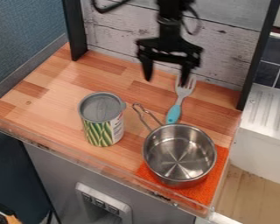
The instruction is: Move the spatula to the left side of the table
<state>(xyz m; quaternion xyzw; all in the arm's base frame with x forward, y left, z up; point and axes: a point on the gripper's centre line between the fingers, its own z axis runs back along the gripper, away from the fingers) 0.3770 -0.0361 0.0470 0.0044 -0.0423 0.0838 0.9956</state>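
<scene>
Where the left side of the view begins, a textured blue wall (25, 37) meets an upright black post (76, 30). Next comes the tabletop (54, 92), a surface of light and reddish wood strips with a clear strip (78, 157) along its front edge.

On its left half stands a cylindrical can (103, 120) with a dull grey lid; its label shows long green shapes and, on the right side, a pale panel of lettering too small to read. Below the can, the grey front (54, 175) carries a light panel (104, 205) with a row of small dark squares whose markings I cannot make out.

Farther right, the black pincer (166, 78) hangs in front of grey, weathered planks (116, 33). It is released, its fingers wide apart. The spatula (174, 112) lies just right of the pincer's middle in the view, its slotted metal head by the right-hand fingertip and its smooth turquoise handle pointing toward the pot. How high the pincer is above it, I cannot tell.

The round, shiny steel pot (178, 153), with a looped wire handle, sits on a rough-woven orange cloth (220, 168). At the far right are another black post (259, 57), dark tiles (268, 78) and a ridged white drainboard (268, 105).
</scene>
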